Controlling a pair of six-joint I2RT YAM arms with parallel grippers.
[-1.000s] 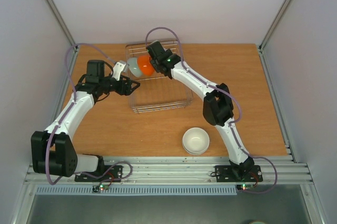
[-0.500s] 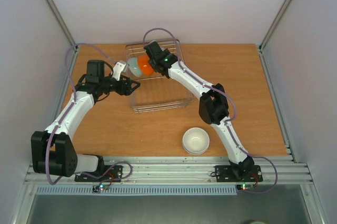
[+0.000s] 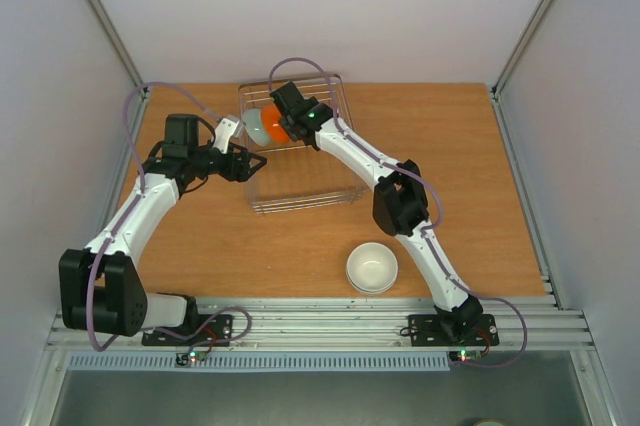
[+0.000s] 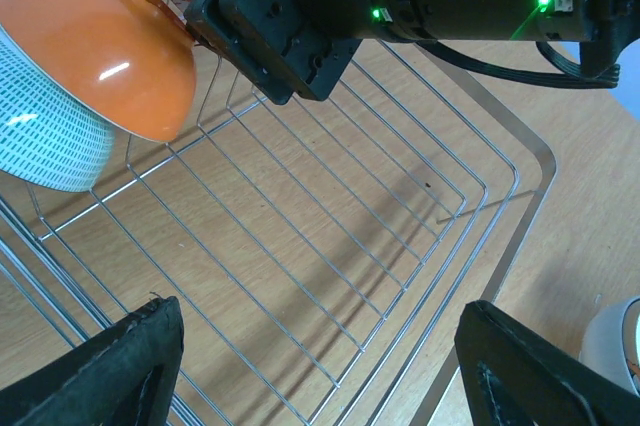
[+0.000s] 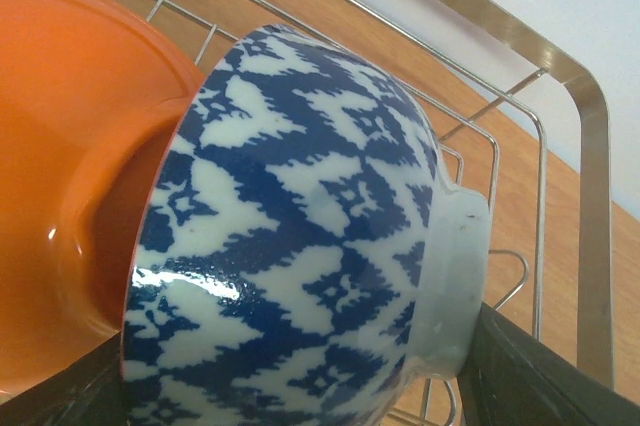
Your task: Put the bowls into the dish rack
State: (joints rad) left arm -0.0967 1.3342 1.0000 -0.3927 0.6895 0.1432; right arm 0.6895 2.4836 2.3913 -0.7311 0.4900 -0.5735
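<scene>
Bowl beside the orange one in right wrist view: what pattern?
Bowl: blue, white zigzags; right wrist view.

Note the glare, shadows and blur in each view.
Top external: even, soft light, no strong glare. Left wrist: bright highlight on the orange bowl, soft shadows under the dish rack. Right wrist: sheen low on the patterned bowl.

The orange bowl (image 4: 100, 46) is plain and glossy, the pale blue-green bowl (image 4: 40, 141) carries rows of dark dashes, the zigzag bowl (image 5: 300, 236) is deep blue on white with a pale foot, the dish rack (image 4: 330, 246) is silver wire, the table (image 3: 450, 176) warm brown wood, the near bowl (image 3: 372, 266) cream-white
</scene>
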